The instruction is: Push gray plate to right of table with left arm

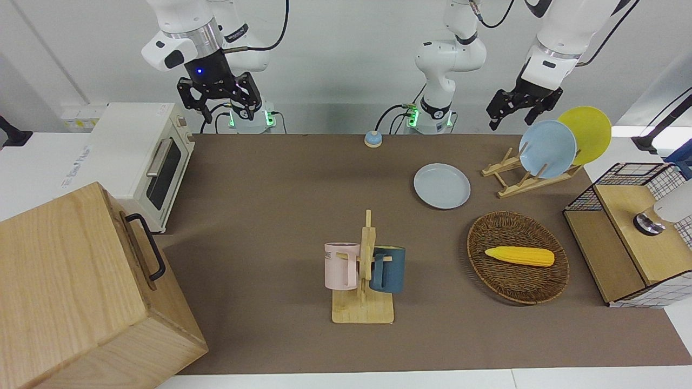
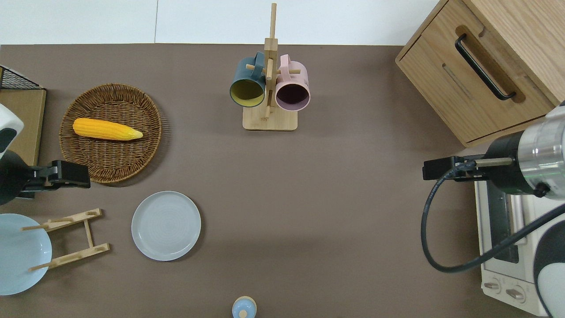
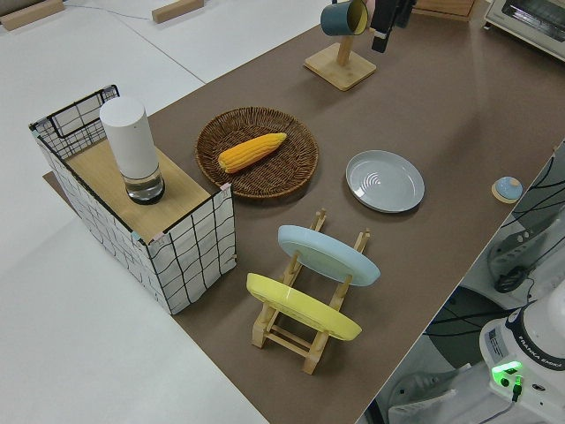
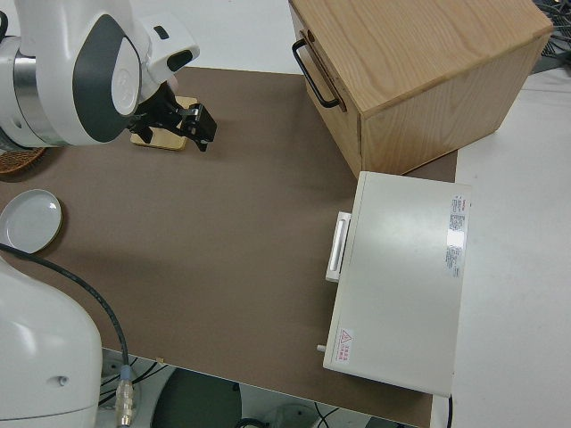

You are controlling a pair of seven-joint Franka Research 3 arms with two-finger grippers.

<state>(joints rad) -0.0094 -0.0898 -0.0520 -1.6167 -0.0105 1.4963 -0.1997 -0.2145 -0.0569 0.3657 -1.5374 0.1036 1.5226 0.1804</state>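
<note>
The gray plate [image 1: 441,185] [image 2: 166,225] [image 3: 384,180] [image 4: 29,221] lies flat on the brown table [image 1: 270,216], between the wooden plate rack and the table's middle, nearer to the robots than the wicker basket. My left gripper [image 1: 513,121] [image 2: 81,176] hangs open in the air, holding nothing. In the overhead view it is over the gap between the basket and the rack, apart from the plate. The right arm is parked, with its gripper [image 1: 227,113] [image 2: 430,168] open.
The plate rack [image 1: 527,178] holds a sky-blue plate [image 1: 547,148] and a yellow plate [image 1: 589,132]. A wicker basket [image 1: 518,286] holds a corn cob. A mug tree [image 1: 363,281], a small bell [image 1: 373,139], a toaster oven [image 1: 146,156], a wooden cabinet [image 1: 81,292] and a wire crate [image 1: 632,232] also stand here.
</note>
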